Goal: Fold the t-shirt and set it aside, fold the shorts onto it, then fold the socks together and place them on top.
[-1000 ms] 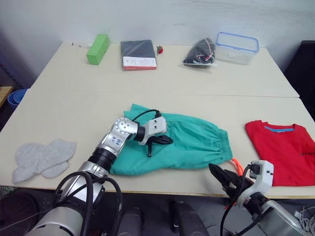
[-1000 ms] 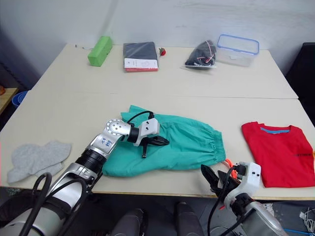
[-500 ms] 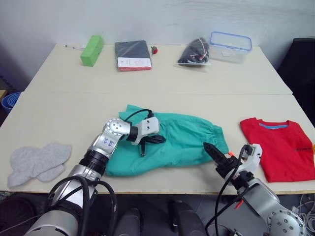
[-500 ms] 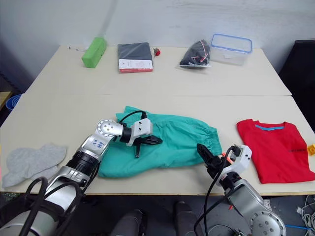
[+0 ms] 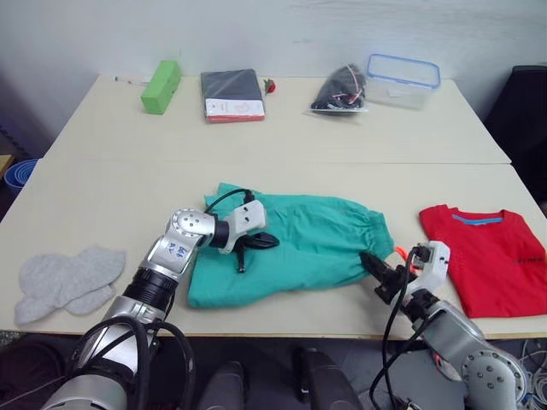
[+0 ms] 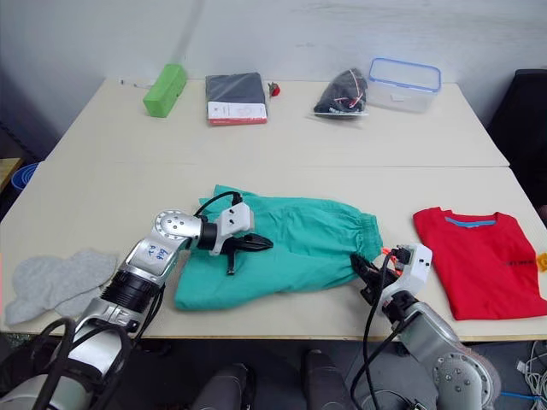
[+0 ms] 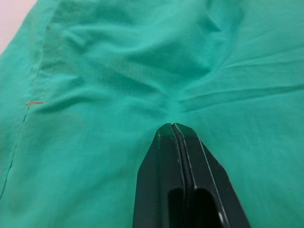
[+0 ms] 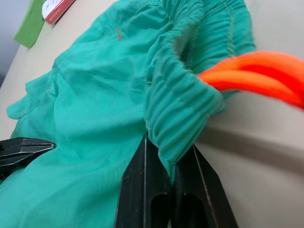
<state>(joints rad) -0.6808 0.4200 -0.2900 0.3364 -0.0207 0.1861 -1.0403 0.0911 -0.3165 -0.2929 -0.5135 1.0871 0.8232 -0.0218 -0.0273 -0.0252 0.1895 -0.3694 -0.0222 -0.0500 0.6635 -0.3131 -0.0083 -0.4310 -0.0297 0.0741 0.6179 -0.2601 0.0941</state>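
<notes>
Shorts (image 5: 295, 248) are lying flat mid-table, and I am gripping them at one place: my left gripper (image 5: 256, 243) is just resting shut on the cloth near the leg end, my right gripper (image 5: 380, 272) is clamping the gathered waistband corner beside the orange drawstring (image 8: 259, 76). For a clean fold I am judging the waistband end should rise and go leftward over the shorts, toward the leg end, with the t-shirt (image 5: 491, 260) lying well apart on my right.

Head eyes look down over the table (image 5: 102, 171); wrist cameras sit close on the shorts (image 7: 118, 71).
</notes>
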